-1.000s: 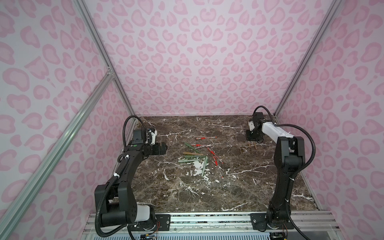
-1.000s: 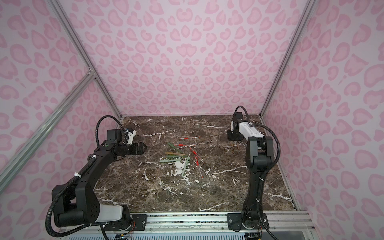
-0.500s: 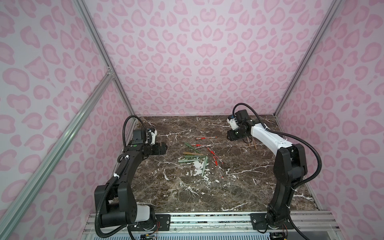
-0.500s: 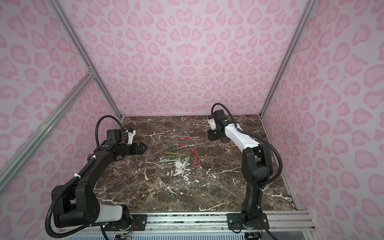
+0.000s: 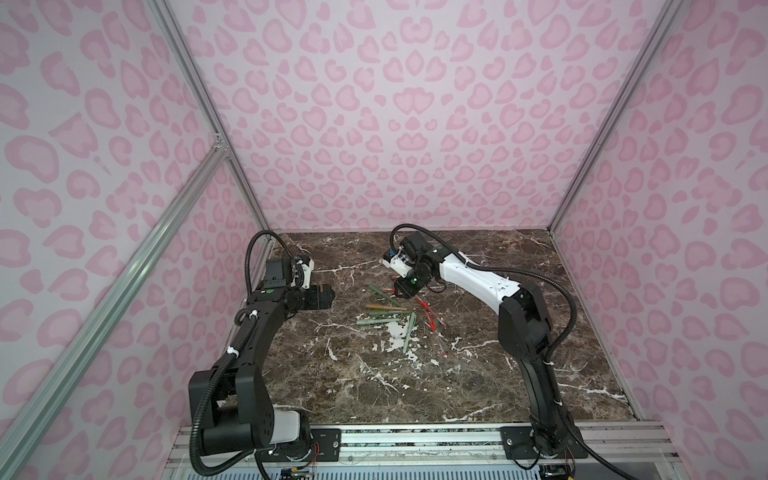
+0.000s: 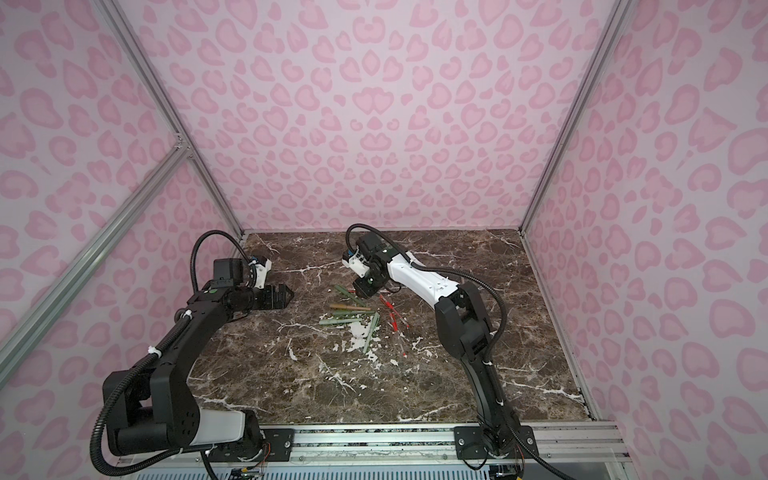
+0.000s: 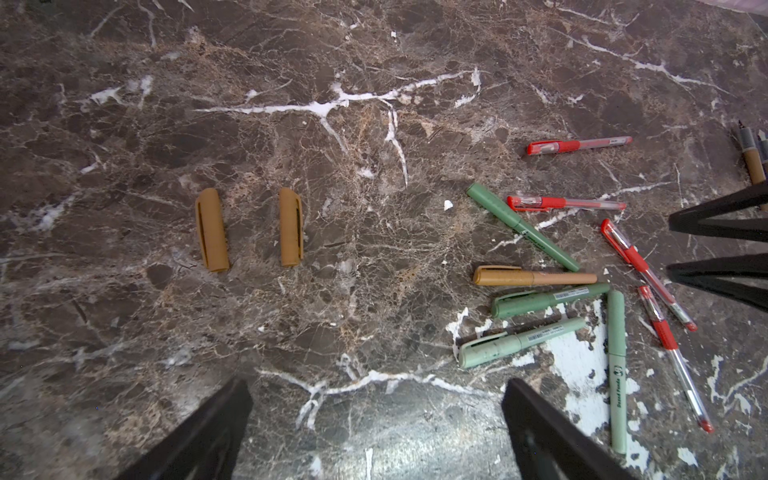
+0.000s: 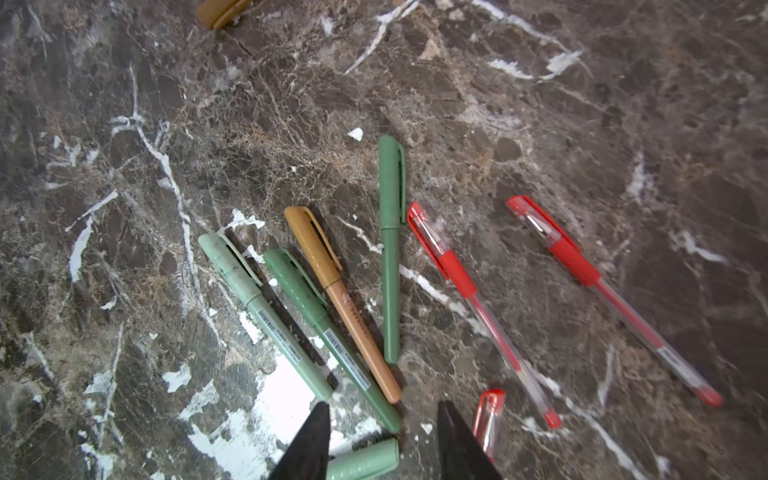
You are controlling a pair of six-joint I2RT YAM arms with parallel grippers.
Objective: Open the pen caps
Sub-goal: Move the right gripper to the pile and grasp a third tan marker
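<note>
Left wrist view: two loose tan-brown pen caps [image 7: 212, 230] lie side by side between the bench's [image 7: 374, 62] left edge and the capped pens [image 7: 536, 277] at its middle, seemingly parked clear. The left gripper [image 7: 376, 386] gapes empty above them; the right gripper [image 8: 382, 407], parted and empty, hovers over the pens.

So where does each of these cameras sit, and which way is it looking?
Top views: two side-by-side eyes high at the front, looking down toward the back wall; both arms show whole, with the marble table and the pens.
Left wrist: on the left arm, looking down past the open left gripper at two loose tan caps.
Right wrist: on the right arm, looking down past the right gripper at the pens.
Shared: both wrist views show the capped tan pen.
</note>
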